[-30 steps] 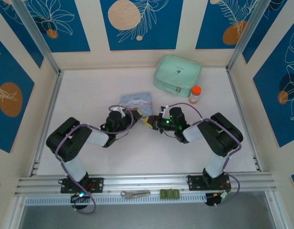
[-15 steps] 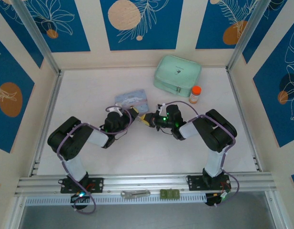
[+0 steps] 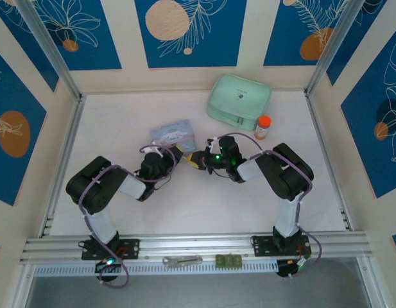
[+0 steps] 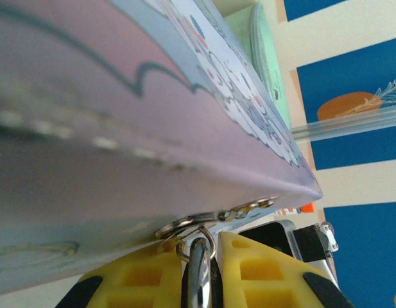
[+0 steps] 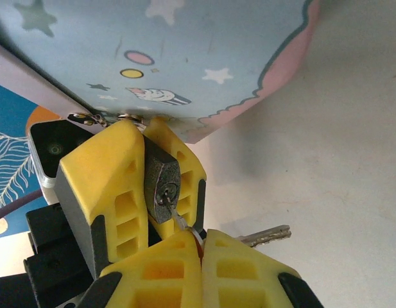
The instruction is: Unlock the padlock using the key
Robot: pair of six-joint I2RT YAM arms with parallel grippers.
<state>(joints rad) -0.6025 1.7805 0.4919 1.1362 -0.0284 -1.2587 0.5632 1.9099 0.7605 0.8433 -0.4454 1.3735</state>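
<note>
Turning the key looks to be the step at hand: its blade tip sits in the keyhole on the bottom face of the padlock, so I judge the insertion done or nearly so, and the lock not yet opened.

The left gripper is clenched on the padlock, one yellow finger on each side of the dark body. From the left wrist, the shackle rises between those fingers and passes through the small metal rings at the edge of the pale blue tin. The padlock therefore hangs at the tin's front edge, well above the bench.

The right gripper is clamped shut on the head end of the key, just to the right of the padlock. A second key sticks out sideways beside it, seemingly on the same ring.

The next move calls for a steady twist of the right wrist about the key's own line, while the left holds the lock body firm. The thin blade could bend or slip out if the two drift apart.

How deep the blade sits is hidden inside the keyhole. The key's head is covered by the right fingers. The shackle's seat in the body is cut off at the bottom edge of the left wrist view. From above, lock and key are too small to make out where the two grippers meet in front of the tin.
</note>
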